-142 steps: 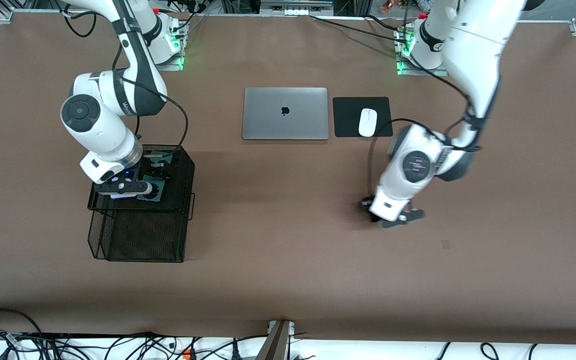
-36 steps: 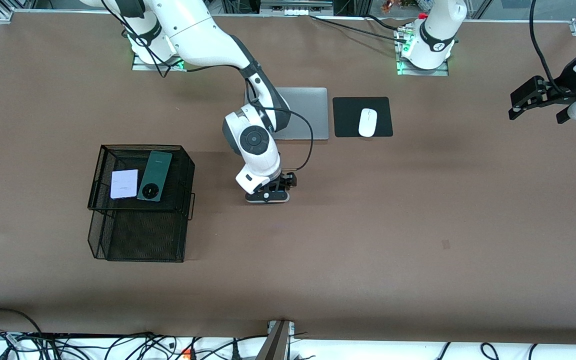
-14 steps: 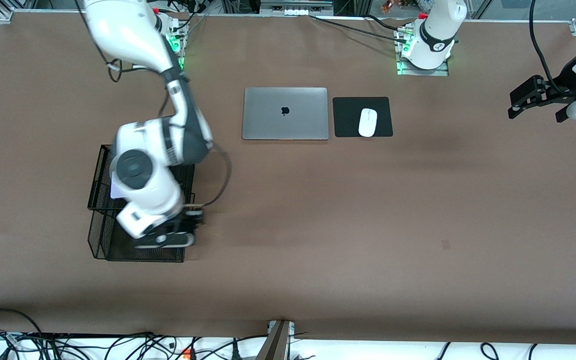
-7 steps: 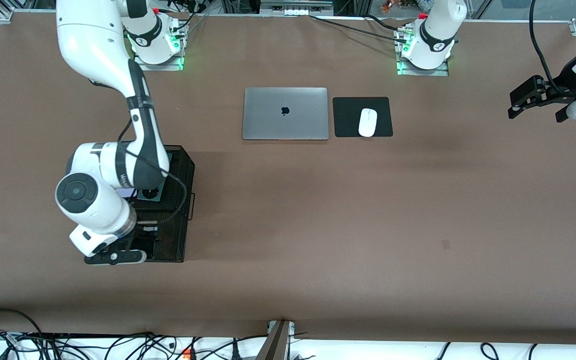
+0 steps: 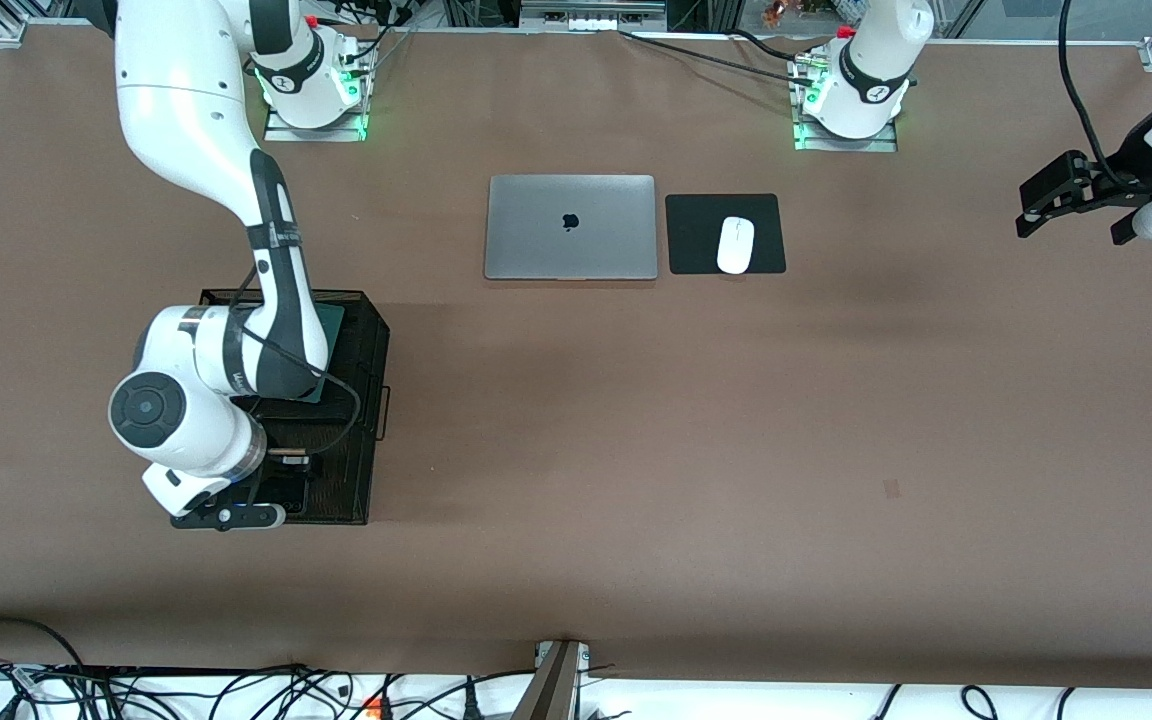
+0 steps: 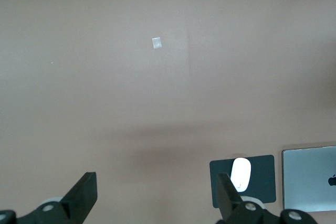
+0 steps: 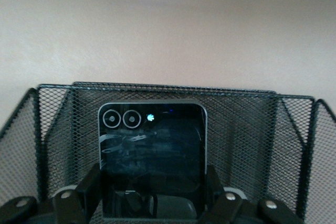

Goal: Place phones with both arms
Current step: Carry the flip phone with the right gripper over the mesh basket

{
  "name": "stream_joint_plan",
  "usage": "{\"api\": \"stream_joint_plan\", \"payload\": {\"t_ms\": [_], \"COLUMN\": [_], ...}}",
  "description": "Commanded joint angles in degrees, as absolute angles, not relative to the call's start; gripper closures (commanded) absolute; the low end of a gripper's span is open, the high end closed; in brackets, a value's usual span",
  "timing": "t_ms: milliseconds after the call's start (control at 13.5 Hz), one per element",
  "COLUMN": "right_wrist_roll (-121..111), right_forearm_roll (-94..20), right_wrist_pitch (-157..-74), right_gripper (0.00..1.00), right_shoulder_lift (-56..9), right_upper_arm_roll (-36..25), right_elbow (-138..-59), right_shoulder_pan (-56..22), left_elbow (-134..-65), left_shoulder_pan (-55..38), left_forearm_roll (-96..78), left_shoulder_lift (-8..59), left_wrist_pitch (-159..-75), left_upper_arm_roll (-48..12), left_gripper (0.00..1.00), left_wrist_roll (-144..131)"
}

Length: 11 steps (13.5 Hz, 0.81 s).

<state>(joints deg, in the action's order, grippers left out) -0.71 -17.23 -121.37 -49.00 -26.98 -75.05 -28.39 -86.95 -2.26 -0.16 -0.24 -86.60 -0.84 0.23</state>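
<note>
Phones are the matter here, and the small squarish black phone [image 7: 152,148] shows best in the right wrist view: a glossy dark face with rounded corners, a thin pale rim, two round camera rings side by side near one corner and a tiny light dot next to them. It stands upright, clamped at its lower edges between the fingers [image 7: 86,190] of the right tool [image 5: 276,478], with the black mesh basket's [image 5: 361,340] wire walls around it. In the front view the right tool sits low over the basket's lower tier, the end nearer the front camera, and the phone there is only a dark shape under the wrist.

A corner of the long dark green phone [image 5: 332,330] shows on the basket's upper tier, mostly hidden by the right arm's forearm. The pale lilac-white phone cannot be seen under that arm.

The left tool [image 5: 1076,205] waits high over the desk's [image 5: 636,450] edge at the left arm's end, its fingers [image 6: 84,195] spread wide apart and holding nothing.

Near the arms' bases lie a closed silver laptop [image 5: 570,227] and, just beside it toward the left arm's end, a white mouse [image 5: 735,244] on a black pad [image 5: 696,235].
</note>
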Motion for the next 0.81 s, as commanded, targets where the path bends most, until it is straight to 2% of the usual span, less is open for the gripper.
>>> {"api": "stream_joint_plan", "payload": {"t_ms": [0, 222, 296, 370, 741], "right_wrist_roll": [-1.5, -1.0, -0.9, -0.8, -1.5], "right_forearm_roll": [-18.4, -18.4, -18.4, -18.7, -19.9], "right_wrist_pitch": [-122.5, -123.3, -123.4, -123.4, -122.1], "right_gripper": [0.91, 0.15, 0.06, 0.01, 0.01], "right_shoulder_lift": [-49.0, -49.6, -49.6, -49.4, -48.2], "right_upper_arm_roll": [-26.5, -26.4, -26.4, -26.5, -26.6], "right_elbow": [-76.4, -76.8, -76.7, -76.6, -75.0], "right_shoulder_pan": [-27.9, -28.0, -28.0, -28.0, -28.0], "left_elbow": [-86.3, -86.3, -86.3, -86.3, -86.3], "left_shoulder_pan": [-2.4, -2.4, -2.3, -2.3, -2.4], "left_forearm_roll": [-0.3, -0.3, -0.3, -0.3, -0.3], "left_shoulder_lift": [-0.2, -0.2, -0.2, -0.2, -0.2], "left_wrist_pitch": [-85.7, -85.7, -85.7, -85.7, -85.7], "left_upper_arm_roll": [-1.0, -0.9, -0.9, -0.9, -0.9], "left_gripper": [0.00, 0.00, 0.00, 0.00, 0.00], "left_wrist_roll": [-0.4, -0.4, -0.4, -0.4, -0.4]}}
